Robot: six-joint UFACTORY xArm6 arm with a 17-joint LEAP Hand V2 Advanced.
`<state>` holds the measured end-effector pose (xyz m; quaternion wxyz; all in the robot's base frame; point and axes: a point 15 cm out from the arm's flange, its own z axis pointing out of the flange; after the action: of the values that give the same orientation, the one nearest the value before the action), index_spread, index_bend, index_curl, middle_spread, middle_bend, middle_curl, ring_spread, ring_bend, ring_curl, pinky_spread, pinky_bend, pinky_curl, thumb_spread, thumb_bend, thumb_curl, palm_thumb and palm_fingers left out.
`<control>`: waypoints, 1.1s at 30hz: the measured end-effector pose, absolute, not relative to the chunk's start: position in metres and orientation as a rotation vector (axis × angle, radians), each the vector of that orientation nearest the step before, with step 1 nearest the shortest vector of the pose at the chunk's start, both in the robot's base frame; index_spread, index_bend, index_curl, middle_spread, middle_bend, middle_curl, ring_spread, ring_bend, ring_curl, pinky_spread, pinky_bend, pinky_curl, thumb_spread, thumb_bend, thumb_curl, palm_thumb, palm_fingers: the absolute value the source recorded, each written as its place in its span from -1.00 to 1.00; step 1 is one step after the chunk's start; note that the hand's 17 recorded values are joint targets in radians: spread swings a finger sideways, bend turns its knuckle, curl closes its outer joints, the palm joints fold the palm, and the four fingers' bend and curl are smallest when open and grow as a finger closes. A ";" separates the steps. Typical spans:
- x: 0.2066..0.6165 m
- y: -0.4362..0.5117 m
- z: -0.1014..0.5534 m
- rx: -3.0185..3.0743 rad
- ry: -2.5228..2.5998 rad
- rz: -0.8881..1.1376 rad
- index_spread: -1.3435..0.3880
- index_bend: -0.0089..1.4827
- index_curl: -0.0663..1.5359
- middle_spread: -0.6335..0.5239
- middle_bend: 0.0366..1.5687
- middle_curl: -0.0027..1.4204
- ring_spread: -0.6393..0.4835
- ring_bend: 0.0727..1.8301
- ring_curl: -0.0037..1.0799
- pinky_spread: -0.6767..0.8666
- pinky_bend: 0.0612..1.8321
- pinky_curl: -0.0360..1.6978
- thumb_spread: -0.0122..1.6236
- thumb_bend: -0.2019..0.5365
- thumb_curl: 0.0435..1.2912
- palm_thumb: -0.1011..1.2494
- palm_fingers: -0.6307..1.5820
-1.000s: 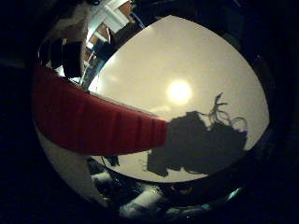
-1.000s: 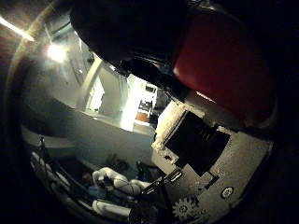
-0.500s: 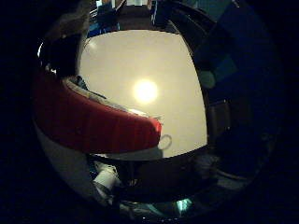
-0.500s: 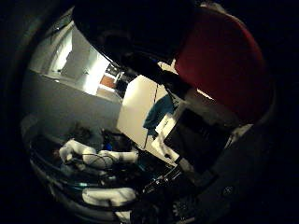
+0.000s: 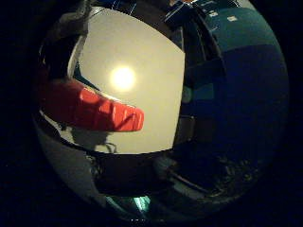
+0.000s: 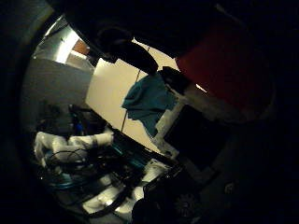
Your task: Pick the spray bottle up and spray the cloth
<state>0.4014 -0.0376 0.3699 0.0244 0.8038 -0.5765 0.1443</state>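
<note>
A red finger pad of my own hand lies close across my palm and is held above the white table (image 5: 142,56); its shadow falls on the table beneath it. In the thumb side view a red pad of my hand fills one corner. My right hand (image 6: 196,126) shows as white and black parts with red-padded fingers. A teal cloth (image 6: 147,100) lies crumpled on the white table (image 6: 110,88), some way out from the palm.
A bright lamp reflection (image 5: 123,78) sits on the tabletop. Past the table's edge there is a blue surface (image 5: 236,94) with dark equipment. A white robot arm (image 6: 70,142) and dark clutter stand beyond the table on the cloth's side.
Both views have swung, so the hand has turned. The teal cloth has come into the thumb side view, and the table's edge and blue area into the other.
</note>
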 end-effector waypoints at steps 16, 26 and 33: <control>0.429 0.016 0.318 2.362 -1.572 0.556 0.31 0.59 0.19 -0.16 0.73 0.22 -0.33 0.40 0.70 -0.38 0.17 0.47 0.28 -0.49 -0.04 0.67 0.56; 0.430 0.019 0.318 2.368 -1.553 0.563 0.31 0.59 0.19 -0.16 0.72 0.23 -0.33 0.40 0.70 -0.38 0.17 0.47 0.29 -0.50 -0.05 0.68 0.56; 0.428 0.006 0.326 2.345 -1.592 0.545 0.31 0.59 0.19 -0.16 0.72 0.24 -0.32 0.40 0.70 -0.39 0.17 0.47 0.29 -0.49 -0.06 0.68 0.56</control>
<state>0.4283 0.0059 0.3258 0.1274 0.8057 -0.5473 0.1872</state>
